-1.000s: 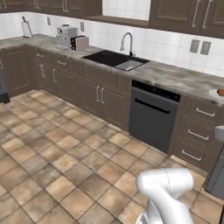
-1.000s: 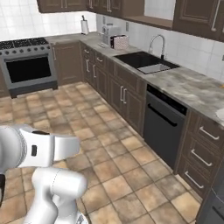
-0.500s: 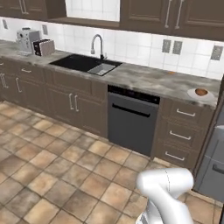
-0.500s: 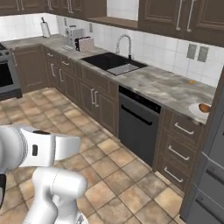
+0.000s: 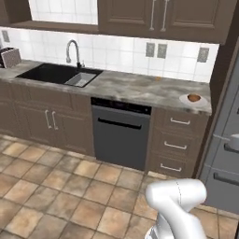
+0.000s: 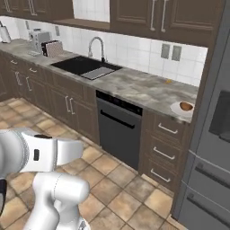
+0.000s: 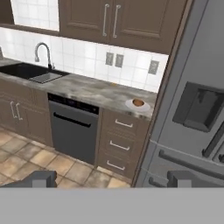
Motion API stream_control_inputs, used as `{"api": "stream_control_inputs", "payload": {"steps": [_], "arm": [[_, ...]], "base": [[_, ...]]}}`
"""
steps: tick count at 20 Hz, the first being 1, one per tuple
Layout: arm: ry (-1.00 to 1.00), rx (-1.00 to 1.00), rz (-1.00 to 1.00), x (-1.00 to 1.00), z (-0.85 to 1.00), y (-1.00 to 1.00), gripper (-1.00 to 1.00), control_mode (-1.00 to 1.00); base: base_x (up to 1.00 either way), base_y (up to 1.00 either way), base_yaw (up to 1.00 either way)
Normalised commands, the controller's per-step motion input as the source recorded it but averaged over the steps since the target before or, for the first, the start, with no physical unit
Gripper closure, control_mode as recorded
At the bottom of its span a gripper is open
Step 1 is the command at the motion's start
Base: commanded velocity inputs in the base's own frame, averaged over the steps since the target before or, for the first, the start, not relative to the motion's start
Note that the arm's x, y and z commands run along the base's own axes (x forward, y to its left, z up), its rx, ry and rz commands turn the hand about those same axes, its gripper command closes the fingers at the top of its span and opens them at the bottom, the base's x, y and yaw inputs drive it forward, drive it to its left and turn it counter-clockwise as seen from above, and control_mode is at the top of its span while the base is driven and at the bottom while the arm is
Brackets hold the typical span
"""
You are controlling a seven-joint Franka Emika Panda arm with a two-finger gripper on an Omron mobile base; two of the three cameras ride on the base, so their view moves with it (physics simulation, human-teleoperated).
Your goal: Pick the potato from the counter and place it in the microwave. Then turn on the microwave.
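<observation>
No lettering, brand, number or sign can be read anywhere. The fridge [image 7: 192, 109] front and its dark dispenser panel are plain; the dishwasher [image 5: 120, 134] front carries no legible mark, and its control strip is too blurred to read. The wall outlets [image 5: 155, 49] and the toaster [image 6: 52, 47] on the counter [image 5: 135, 88] are blank too.

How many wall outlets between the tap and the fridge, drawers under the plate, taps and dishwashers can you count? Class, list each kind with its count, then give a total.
Wall outlets: 3
Drawers: 3
Tap: 1
Dishwasher: 1
Total: 8
</observation>
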Motion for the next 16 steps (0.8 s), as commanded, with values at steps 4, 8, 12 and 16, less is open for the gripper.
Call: {"api": "stream_control_inputs", "payload": {"steps": [4,8,12,16], "arm": [[0.0,0.0,0.0,0.0,0.0,0.0,-1.0,1.0],[0.0,0.0,0.0,0.0,0.0,0.0,-1.0,1.0],[0.0,0.0,0.0,0.0,0.0,0.0,-1.0,1.0],[0.0,0.0,0.0,0.0,0.0,0.0,-1.0,1.0]], "base": [[0.62,0.39,-0.28],[0.73,0.43,-0.24],[0.71,0.42,-0.23],[0.61,0.26,-0.24]]}}
